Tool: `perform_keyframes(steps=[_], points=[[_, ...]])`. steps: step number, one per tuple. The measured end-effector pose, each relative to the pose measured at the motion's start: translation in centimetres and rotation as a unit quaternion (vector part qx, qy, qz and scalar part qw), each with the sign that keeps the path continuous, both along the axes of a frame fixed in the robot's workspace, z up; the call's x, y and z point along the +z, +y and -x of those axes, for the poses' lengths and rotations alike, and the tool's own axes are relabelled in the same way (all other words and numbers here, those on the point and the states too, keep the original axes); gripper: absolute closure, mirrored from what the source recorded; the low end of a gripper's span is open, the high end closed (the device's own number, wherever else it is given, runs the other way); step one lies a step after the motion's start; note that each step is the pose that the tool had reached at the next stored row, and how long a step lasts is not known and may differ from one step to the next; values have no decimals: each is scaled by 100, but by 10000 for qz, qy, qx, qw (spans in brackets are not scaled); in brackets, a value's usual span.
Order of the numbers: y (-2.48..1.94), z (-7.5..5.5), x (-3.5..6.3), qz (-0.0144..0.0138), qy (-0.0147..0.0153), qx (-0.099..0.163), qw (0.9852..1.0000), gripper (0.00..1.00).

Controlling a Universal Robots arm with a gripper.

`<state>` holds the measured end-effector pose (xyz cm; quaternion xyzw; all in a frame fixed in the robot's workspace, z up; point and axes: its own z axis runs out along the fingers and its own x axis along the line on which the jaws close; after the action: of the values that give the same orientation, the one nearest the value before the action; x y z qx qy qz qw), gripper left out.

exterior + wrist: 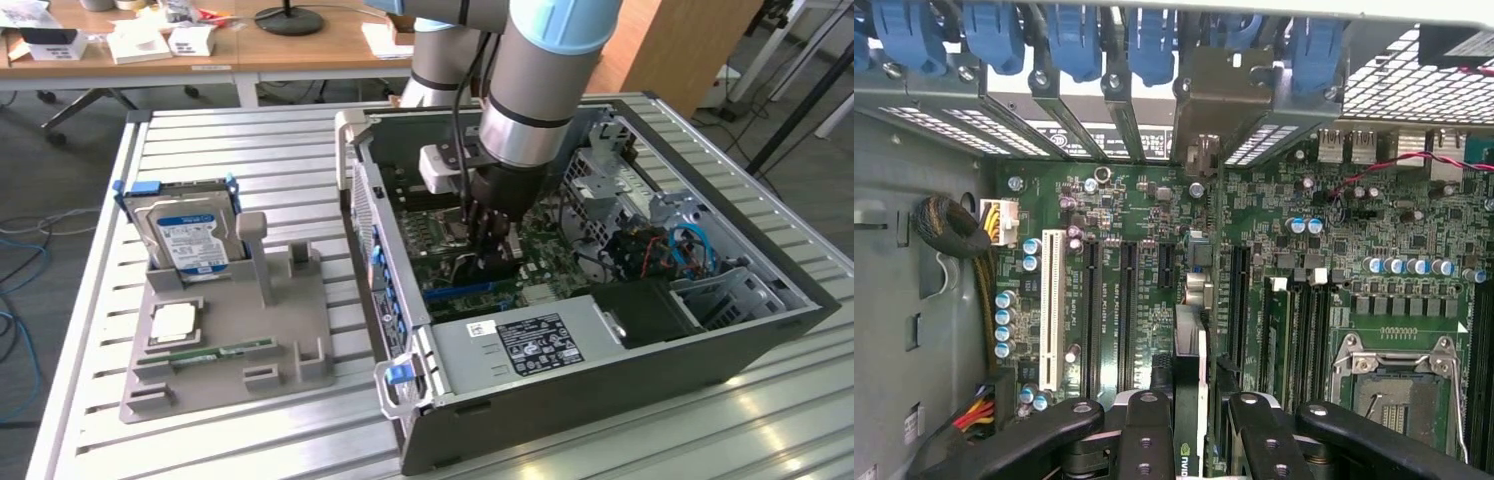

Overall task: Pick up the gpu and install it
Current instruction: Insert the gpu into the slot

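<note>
The computer case (747, 330) lies open on the slatted worktop (240, 130). It holds one green motherboard (1144, 205), one labelled power supply box (534, 345) towards six o'clock in the exterior view, and a metal drive cage (727, 290) at about four o'clock. The arm reaches down into the middle of the case. The gripper (487, 240) (1194, 400) is partly closed, its black fingers (1146, 435) clamped on either side of the gpu (1189, 350) (491, 268). The gpu is seen edge-on, upright, just above the motherboard among the long dark expansion slots. One white slot (1052, 310) stands beside them, and one CPU socket (1399, 385) with its metal frame sits further along the motherboard. A row of blue clips (1069, 35) lines the rear wall of the case. Whether the gpu's edge already touches a slot cannot be told.

At nine o'clock from the case, well apart from it, a grey tray (287, 320) rests on the worktop. It carries one silver hard drive (187, 235) with a blue-white label standing at its far end, one square processor chip (174, 322) lying flat, and one green memory stick (207, 352) near the front.
</note>
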<state>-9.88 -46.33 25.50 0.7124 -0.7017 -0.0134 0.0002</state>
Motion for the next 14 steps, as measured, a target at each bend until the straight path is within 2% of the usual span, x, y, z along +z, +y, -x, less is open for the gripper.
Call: perform_keyframes(steps=[4, 9, 14], points=[[2, -5, 0, -20, 0, 1, 10000, 74], [4, -8, 0, -74, 0, 0, 10000, 74], [3, -10, 0, -89, 0, 0, 10000, 74]])
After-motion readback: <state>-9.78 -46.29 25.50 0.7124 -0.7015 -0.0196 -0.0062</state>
